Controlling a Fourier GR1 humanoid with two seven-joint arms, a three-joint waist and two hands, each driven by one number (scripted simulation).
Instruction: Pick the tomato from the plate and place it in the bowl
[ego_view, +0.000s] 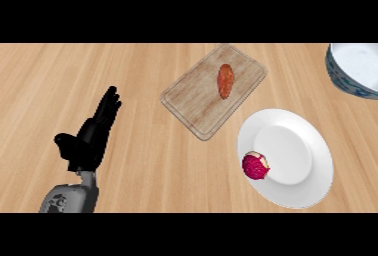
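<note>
At the table's (148, 185) left the left hand (88, 140) rests open, fingers (109, 107) straight and together, holding nothing. Midway lies a wooden cutting board (196, 107) carrying an orange-red vegetable (226, 80). Right of it the magenta tomato (255, 166) sits on the white plate (295, 145), near its left rim. The bowl (354, 70) stands far right, partly cut off. No right hand shows. Picking looks not yet begun; next a hand must reach the tomato and curl round it.
</note>
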